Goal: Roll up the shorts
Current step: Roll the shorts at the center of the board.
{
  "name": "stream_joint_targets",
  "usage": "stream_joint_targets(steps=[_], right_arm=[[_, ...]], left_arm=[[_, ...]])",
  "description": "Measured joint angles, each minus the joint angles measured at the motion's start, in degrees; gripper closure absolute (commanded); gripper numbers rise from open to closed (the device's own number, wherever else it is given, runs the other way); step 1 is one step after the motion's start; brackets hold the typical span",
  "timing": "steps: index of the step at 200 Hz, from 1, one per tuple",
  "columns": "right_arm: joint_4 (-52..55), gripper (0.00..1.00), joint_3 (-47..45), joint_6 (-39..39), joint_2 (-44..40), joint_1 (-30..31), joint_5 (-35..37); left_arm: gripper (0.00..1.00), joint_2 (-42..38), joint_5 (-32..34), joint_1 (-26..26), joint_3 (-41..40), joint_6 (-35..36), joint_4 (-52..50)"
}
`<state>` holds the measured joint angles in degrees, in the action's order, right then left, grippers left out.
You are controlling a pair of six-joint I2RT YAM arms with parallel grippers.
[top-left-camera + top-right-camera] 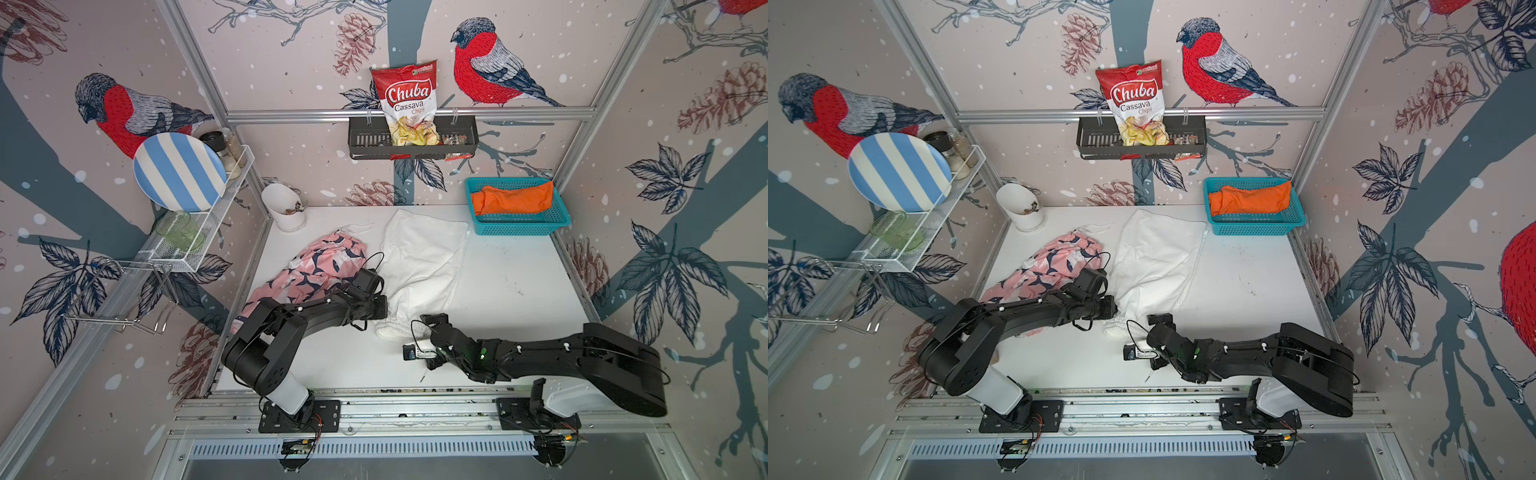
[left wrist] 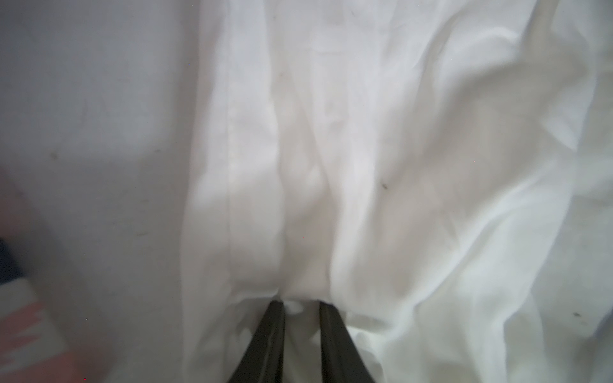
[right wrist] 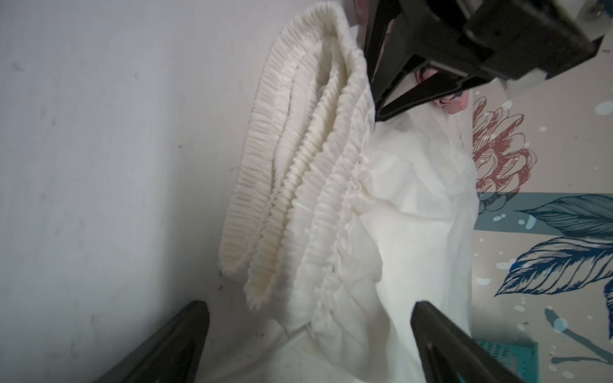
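On the left of the white desk [image 1: 507, 299], the pink cloth shorts with navy and white shapes [image 1: 309, 270] lie in a loose heap, not rolled. Just beside them, the left end effector [image 2: 302, 303] is clenched on a pinch of the plain white cloth shorts [image 1: 419, 266]. It holds them near their ribbed elastic waist [image 3: 298, 172], which is folded over in layers at the near end. These white shorts lie in the middle of the desk, and I think the job now is to start their roll from that waist. The right end effector [image 3: 310, 306] is wide open and holds nothing, and the waist end shows between its two fingers. It should close on all the folded layers, level with the left one. Then both should turn together toward the far hem and keep the roll tight. If one side pulls ahead, the roll may go crooked. On the right, the bright orange cloth shorts [image 1: 513, 199] sit bundled in the teal plastic basket [image 1: 519, 229].
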<state>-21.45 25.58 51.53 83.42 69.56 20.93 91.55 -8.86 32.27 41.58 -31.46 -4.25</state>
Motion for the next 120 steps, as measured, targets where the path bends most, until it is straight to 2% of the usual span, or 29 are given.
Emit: stream_joint_targets(steps=[35,51,68,84,98,120], right_arm=[[-8.59,0.11,-0.52,4.11,4.04,0.46,1.49],[-8.87,0.25,-0.61,5.57,4.44,0.46,1.46],[-7.93,0.47,-0.74,6.16,4.44,0.46,1.16],[-7.15,0.62,-0.79,6.80,4.00,0.46,0.57],[-6.75,0.69,-0.74,6.67,3.45,0.35,0.02],[-5.64,0.75,-0.09,5.40,3.13,-0.07,-0.50]], left_arm=[[0.75,0.20,-0.33,-0.07,0.02,0.17,0.63],[0.75,0.31,-0.59,-0.07,0.04,0.20,0.79],[0.75,0.37,-0.70,-0.07,0.07,0.20,0.94],[0.74,0.35,-0.87,-0.09,0.11,0.20,0.87],[0.74,0.17,-1.18,-0.09,0.15,0.20,0.72],[0.71,-1.38,-1.18,-0.09,0.37,0.17,-2.47]])
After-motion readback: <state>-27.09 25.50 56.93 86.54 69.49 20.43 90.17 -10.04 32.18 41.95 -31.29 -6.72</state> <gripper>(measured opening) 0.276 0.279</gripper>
